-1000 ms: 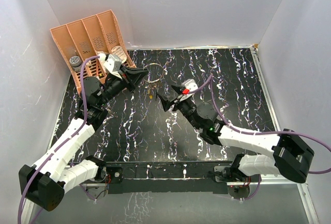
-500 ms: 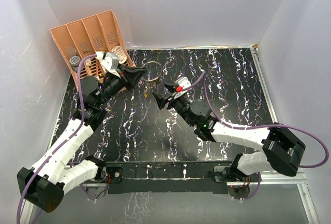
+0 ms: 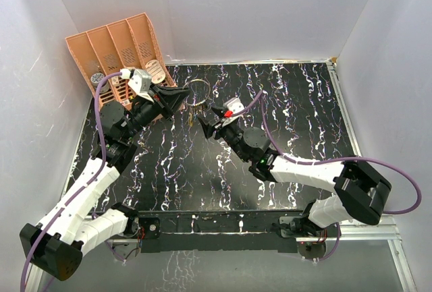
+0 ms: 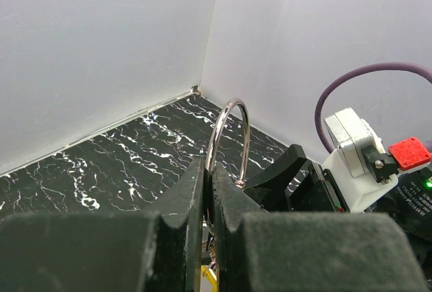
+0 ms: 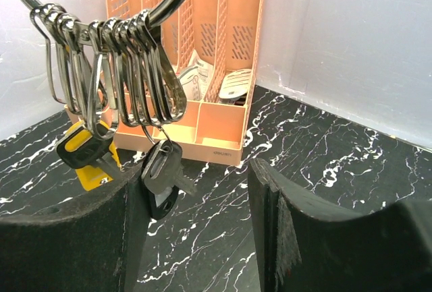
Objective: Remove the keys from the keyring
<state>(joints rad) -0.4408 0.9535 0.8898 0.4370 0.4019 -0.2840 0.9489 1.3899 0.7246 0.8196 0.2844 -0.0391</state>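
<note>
My left gripper (image 3: 181, 99) is shut on the keyring (image 3: 201, 92), a thin silvery loop held upright above the table; in the left wrist view the ring (image 4: 231, 127) rises from between the closed fingers (image 4: 192, 191). Several small wire loops hang from the ring (image 5: 165, 5). Below them dangle the yellow key (image 5: 86, 160) and the black key (image 5: 160, 170). My right gripper (image 3: 206, 126) is open just below the keys. In the right wrist view the black key hangs just inside its left finger (image 5: 101, 238); the right finger (image 5: 287, 231) is apart from it.
An orange desk organizer (image 3: 116, 50) with small items in its compartments stands at the back left, right behind the left gripper; it also shows in the right wrist view (image 5: 216, 56). White walls enclose the black marbled table (image 3: 297, 117).
My right gripper has moved to the left, closer under the hanging keys. The left gripper still holds the ring and has shifted only slightly.
</note>
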